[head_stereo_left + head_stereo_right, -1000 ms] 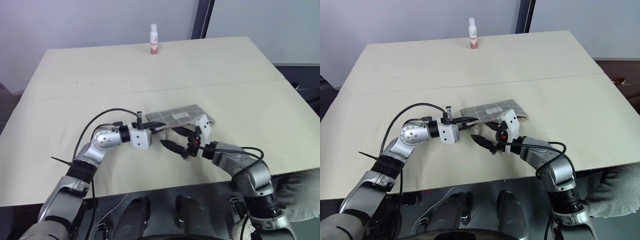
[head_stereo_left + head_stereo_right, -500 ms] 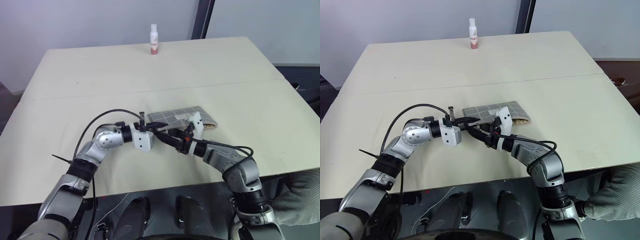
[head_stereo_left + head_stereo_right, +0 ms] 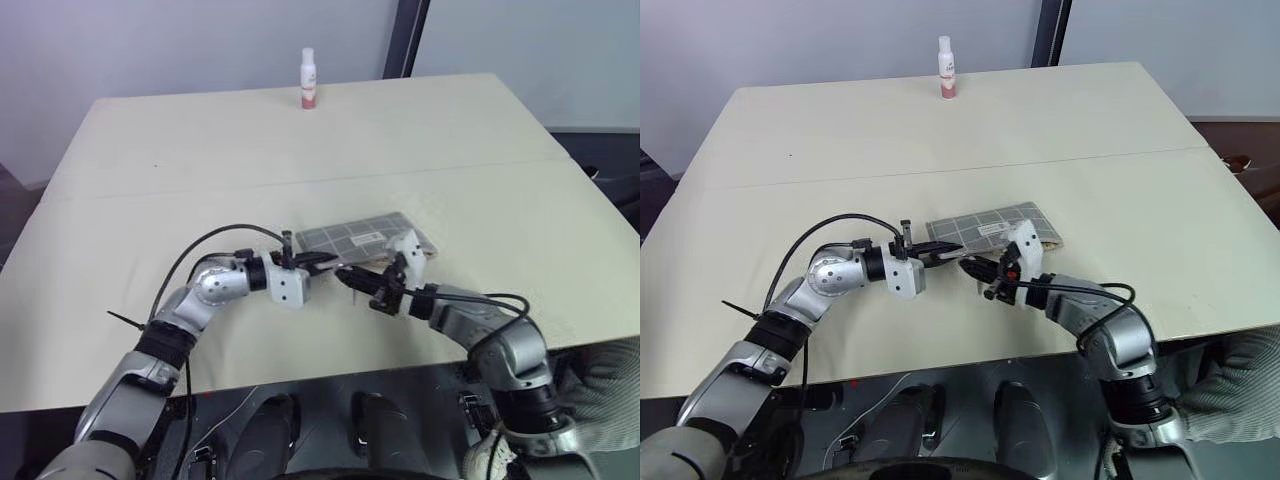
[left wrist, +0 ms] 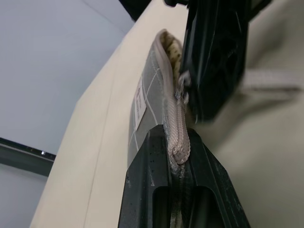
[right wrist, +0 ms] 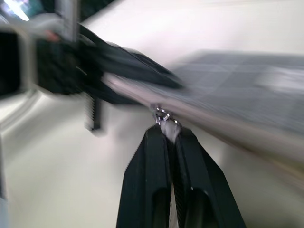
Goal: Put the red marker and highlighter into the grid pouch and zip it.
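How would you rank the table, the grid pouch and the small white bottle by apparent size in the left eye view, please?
1. The table, by far the largest.
2. The grid pouch.
3. The small white bottle, smallest; it stands farthest from the camera, at the far edge, so it looks smaller than it would up close.

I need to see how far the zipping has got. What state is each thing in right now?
Grid pouch: tilted, zipper edge held up off the table, far end of its mouth gaping, not fully zipped.
Zipper pull: pinched in the right claw.
Left claw: shut on the pouch's zipper end.
Right claw: shut on the zipper pull.
White bottle: upright at the table's far edge, cap on.
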`<state>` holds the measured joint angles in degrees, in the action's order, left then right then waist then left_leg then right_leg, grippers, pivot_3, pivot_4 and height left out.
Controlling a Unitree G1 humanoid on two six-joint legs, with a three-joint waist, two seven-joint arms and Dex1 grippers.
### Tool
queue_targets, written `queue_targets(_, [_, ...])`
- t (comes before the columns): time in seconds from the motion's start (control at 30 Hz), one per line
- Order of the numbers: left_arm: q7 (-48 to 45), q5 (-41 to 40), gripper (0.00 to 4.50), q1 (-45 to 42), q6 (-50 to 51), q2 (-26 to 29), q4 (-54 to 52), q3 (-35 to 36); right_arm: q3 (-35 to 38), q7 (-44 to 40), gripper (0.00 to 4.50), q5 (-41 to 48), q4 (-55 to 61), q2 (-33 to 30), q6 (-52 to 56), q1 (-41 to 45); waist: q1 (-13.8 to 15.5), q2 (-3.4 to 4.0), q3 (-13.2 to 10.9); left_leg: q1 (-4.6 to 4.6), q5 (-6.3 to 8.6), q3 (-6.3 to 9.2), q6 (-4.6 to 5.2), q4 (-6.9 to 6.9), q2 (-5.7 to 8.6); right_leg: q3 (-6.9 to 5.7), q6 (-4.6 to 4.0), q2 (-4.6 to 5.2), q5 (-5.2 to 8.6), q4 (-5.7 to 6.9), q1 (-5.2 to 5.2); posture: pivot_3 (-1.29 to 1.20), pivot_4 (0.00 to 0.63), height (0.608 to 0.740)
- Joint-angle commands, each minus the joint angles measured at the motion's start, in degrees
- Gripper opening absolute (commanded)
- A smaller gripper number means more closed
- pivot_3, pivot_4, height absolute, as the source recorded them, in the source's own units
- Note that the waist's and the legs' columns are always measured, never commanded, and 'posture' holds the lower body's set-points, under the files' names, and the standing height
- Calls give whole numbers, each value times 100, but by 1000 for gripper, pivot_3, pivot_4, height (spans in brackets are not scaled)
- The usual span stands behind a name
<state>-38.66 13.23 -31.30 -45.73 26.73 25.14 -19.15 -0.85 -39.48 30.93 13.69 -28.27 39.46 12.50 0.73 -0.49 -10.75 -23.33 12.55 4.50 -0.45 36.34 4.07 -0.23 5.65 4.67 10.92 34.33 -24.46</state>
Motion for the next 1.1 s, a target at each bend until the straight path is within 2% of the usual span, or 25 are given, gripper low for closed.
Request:
queue_targets(0.03, [17, -300, 0, 31, 73, 164, -17, 262, 676, -224, 70, -151, -354, -527, -394, -103, 1, 0, 0, 0, 0, 0, 0, 0, 0, 0, 0, 1, 0, 0, 1, 0, 150, 740])
queue_targets(0.13, [59, -297, 0, 4, 54, 189, 32, 232, 913, -526, 70, -313, -762, -1001, -711, -301, 0, 0, 0, 0, 0, -1, 0, 0, -1, 0, 0, 0, 1, 0, 1, 0, 150, 740])
queue_targets(0.23, [44, -333, 0, -12, 84, 191, 90, 233, 1106, -678, 70, -324, -953, -1207, -912, -398, -10, 0, 0, 0, 0, -3, 1, -1, -2, 0, 0, 0, 0, 0, 1, 0, 150, 740])
queue_targets(0.57, [-400, -921, 0, 7, 544, 121, 113, 260, 1047, -666, 70, -222, -620, -1039, -951, -555, -1, 0, 0, -1, 0, -3, 1, 8, -3, 1, 0, 0, 0, 1, 4, 0, 150, 740])
queue_targets(0.67, [-382, -1037, 1081, -92, 716, 58, 187, 354, 1015, -662, 985, -106, -373, -926, -915, -571, -6, 0, 0, 0, 0, -3, 1, 9, -3, 1, -1, 0, 0, 2, 4, 0, 150, 740])
queue_targets(0.83, [-352, -1160, 3473, -122, 818, 36, 198, 565, 1044, -943, 3393, 151, 107, -1044, -756, -705, -1, 0, 0, 0, 0, -2, 1, 10, -4, 1, 0, -2, 0, 2, 4, 0, 150, 740])
queue_targets(0.87, [-436, -1286, 4051, -99, 873, 84, 207, 634, 1080, -1081, 4019, 246, 240, -1139, -699, -798, 3, 0, 0, -1, 0, -2, 1, 11, -4, 1, 0, -1, 0, 2, 4, 0, 150, 740])
queue_targets(0.9, [-530, -1432, 4449, -63, 958, 130, 186, 708, 1113, -1191, 4402, 312, 358, -1235, -656, -887, 9, 0, 0, -2, 0, -2, 1, 11, -4, 1, 0, 0, 0, 1, 4, 0, 150, 740])
queue_targets(1.0, [-812, -2083, 4500, 165, 1423, 245, -143, 1054, 1207, -1428, 4490, 250, 615, -1607, -728, -1175, -1, 0, 0, -4, 1, -2, 3, 11, -3, 0, 0, 2, 2, -1, 4, 0, 150, 740])
queue_targets(1.1, [-1220, -2734, 4500, 631, 2036, 493, -734, 1347, 1580, -1622, 4490, 591, 855, -1895, -474, -1416, -20, 0, -1, -3, 2, -3, 3, 10, -7, 2, -17, 3, 11, -2, 4, 0, 150, 740])
